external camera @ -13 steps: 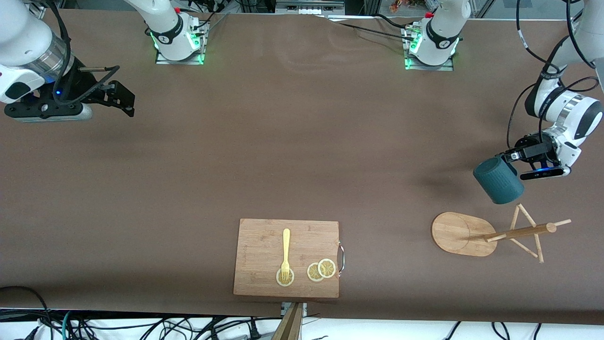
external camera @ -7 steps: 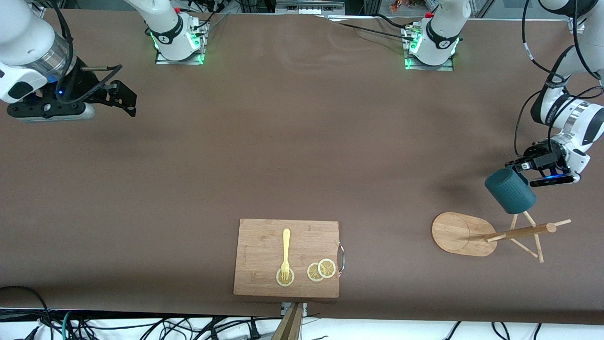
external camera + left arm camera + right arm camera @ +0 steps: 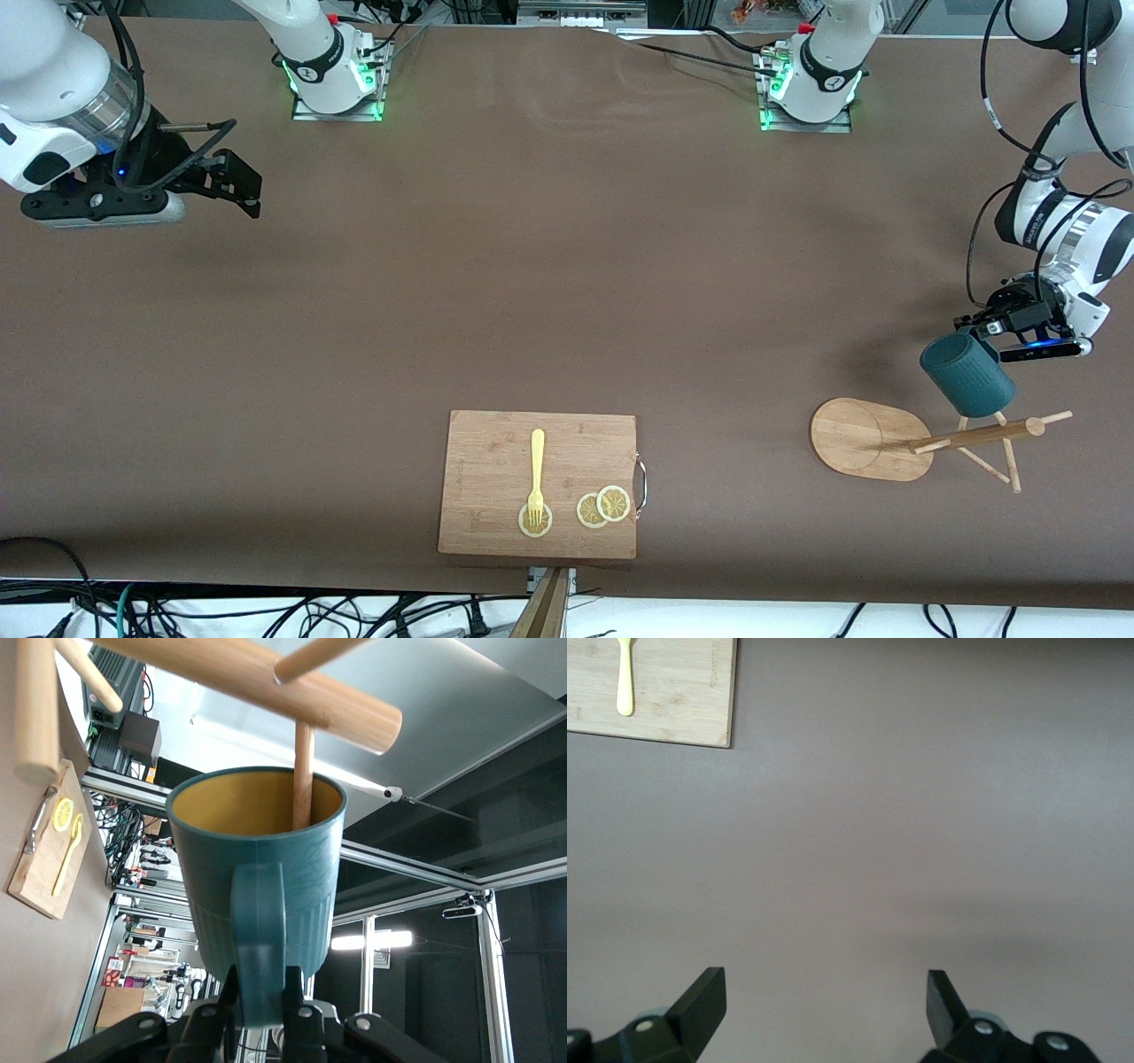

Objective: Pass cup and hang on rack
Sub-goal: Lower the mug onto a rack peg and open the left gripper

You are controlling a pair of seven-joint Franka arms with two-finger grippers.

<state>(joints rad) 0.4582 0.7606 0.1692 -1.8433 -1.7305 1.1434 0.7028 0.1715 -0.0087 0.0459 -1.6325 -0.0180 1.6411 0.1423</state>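
The dark teal ribbed cup (image 3: 967,377) hangs in the air over the rack's pegs, tilted, with my left gripper (image 3: 983,335) shut on its handle. In the left wrist view the handle (image 3: 258,930) sits clamped between the black fingers of the left gripper (image 3: 259,981), and the yellowish inside faces the rack's pole (image 3: 266,682). One thin peg (image 3: 303,771) crosses the cup's mouth. The wooden rack (image 3: 858,438) has an oval base and stands toward the left arm's end of the table. My right gripper (image 3: 237,184) is open, holding nothing, over bare table at the right arm's end (image 3: 824,988).
A rectangular wooden cutting board (image 3: 478,523) lies near the front edge of the table. It carries a yellow fork (image 3: 536,470) and lemon slices (image 3: 604,506). The two robot bases (image 3: 335,84) stand along the table edge farthest from the front camera. Brown table spreads between the arms.
The left gripper has carried the cup toward the rack, so the cup now overlaps the rack's upper peg. The right gripper has drifted only slightly.
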